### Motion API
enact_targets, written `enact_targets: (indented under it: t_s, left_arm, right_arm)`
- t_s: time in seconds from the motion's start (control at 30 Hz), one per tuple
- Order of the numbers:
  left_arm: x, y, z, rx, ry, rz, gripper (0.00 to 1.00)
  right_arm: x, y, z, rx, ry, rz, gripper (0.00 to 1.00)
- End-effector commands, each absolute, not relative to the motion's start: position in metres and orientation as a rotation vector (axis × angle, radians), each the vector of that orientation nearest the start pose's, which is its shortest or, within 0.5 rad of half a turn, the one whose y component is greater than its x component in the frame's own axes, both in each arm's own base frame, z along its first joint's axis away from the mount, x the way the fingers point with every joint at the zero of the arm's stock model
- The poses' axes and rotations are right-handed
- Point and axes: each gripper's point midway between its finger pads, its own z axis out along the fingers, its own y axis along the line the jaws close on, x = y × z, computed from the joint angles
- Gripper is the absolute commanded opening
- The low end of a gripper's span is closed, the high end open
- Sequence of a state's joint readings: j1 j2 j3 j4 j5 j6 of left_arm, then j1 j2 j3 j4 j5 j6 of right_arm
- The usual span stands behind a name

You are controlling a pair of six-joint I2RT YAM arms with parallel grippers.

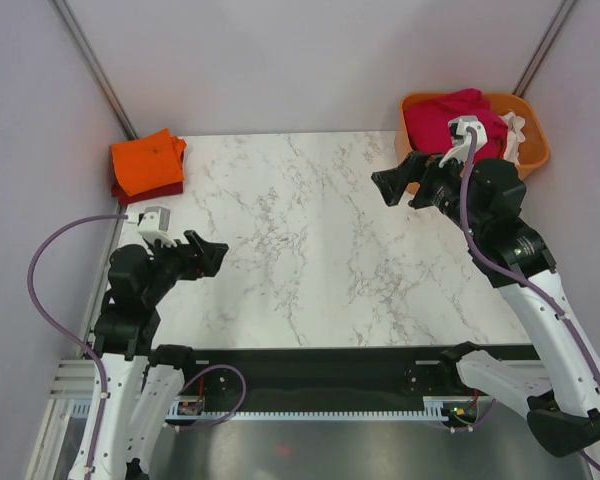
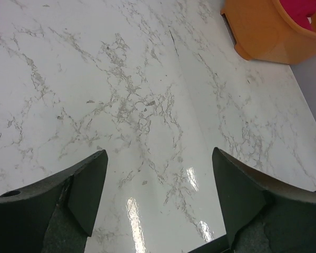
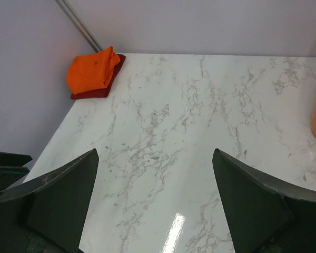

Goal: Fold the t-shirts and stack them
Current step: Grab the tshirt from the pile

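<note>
A folded orange t-shirt [image 1: 145,159] lies on a folded dark red t-shirt [image 1: 150,192] at the table's far left corner; the stack also shows in the right wrist view [image 3: 92,71]. A crimson-pink t-shirt [image 1: 450,118] is bunched in the orange plastic tub [image 1: 535,140] at the far right, with white cloth [image 1: 515,125] beside it. My left gripper [image 1: 210,255] is open and empty above the table's left side. My right gripper [image 1: 395,185] is open and empty just in front of the tub, above the marble.
The white marble tabletop [image 1: 310,240] lies between the two arms. The tub's corner shows in the left wrist view [image 2: 263,31]. Grey walls stand on three sides, with metal poles [image 1: 95,65] in the back corners. A black rail [image 1: 310,370] runs along the near edge.
</note>
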State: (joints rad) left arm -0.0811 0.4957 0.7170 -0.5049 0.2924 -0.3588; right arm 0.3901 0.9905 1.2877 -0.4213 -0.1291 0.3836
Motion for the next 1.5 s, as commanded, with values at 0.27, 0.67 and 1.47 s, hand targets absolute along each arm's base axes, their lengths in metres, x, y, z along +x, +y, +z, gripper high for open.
enact_targets:
  t_s: [0.27,0.67,1.47]
  left_arm:
    - [0.224,-0.086,0.246,-0.062,1.907,-0.592,0.87]
    - [0.224,-0.087,0.244,-0.057,1.916,-0.590,0.87]
    - [0.229,-0.092,0.232,-0.045,1.974,-0.608,0.84]
  right_arm:
    - [0.340,0.136,0.450,-0.095,1.566,0.413,0.98]
    - [0.483,0.004,0.391,0.338,1.781,-0.062,0.98]
    - [0.649,-0.165,0.266,0.578,1.702,0.523,0.88]
